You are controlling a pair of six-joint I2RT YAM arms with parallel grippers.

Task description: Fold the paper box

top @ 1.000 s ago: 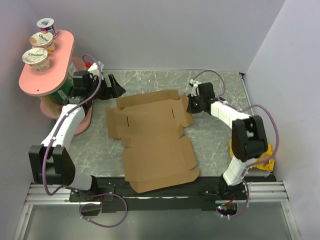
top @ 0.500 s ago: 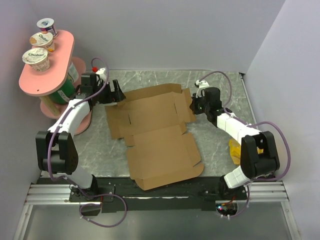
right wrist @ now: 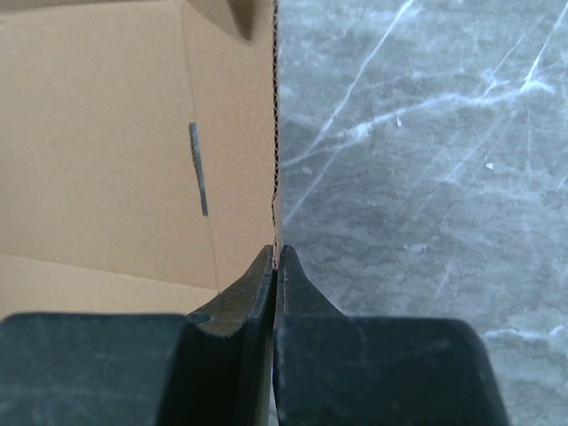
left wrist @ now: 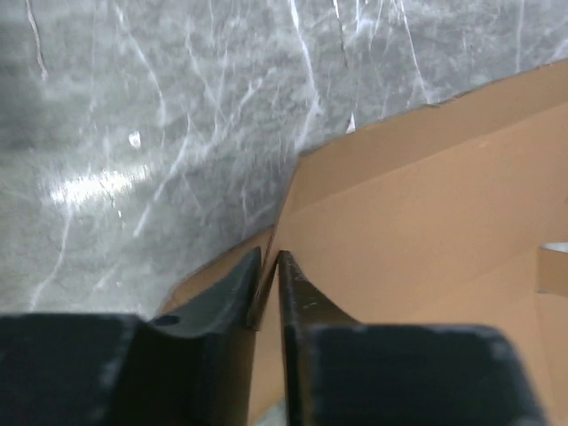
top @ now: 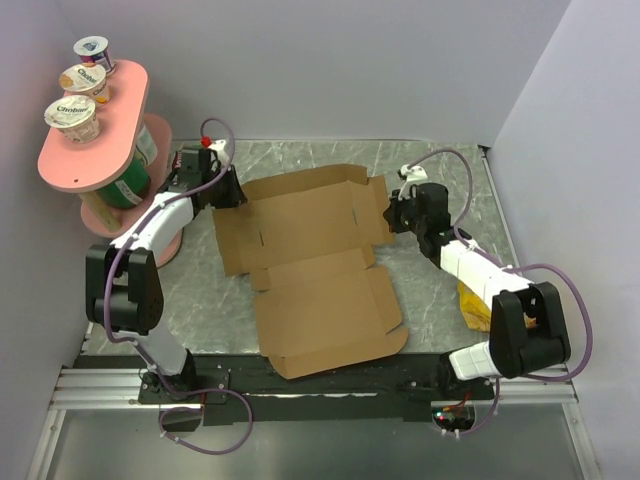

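The paper box (top: 310,260) lies unfolded on the marble table, a brown cardboard sheet with flaps and creases. My left gripper (top: 232,196) is at its far left corner. In the left wrist view its jaws (left wrist: 269,257) are closing on the thin raised edge of a flap of the box (left wrist: 426,204). My right gripper (top: 392,214) is at the far right flap. In the right wrist view it (right wrist: 276,253) pinches the corrugated edge of the box (right wrist: 115,133), which stands upright between the fingertips.
A pink two-tier stand (top: 100,150) with three yogurt cups (top: 72,115) stands at the far left, close behind the left arm. A yellow object (top: 478,305) lies by the right arm's base. Walls close the table (top: 450,170) at the back and right.
The left gripper moved in to the box's far left corner and nearly closed on the flap. The right arm rose a little, still gripping, and the sheet shifted and turned slightly.
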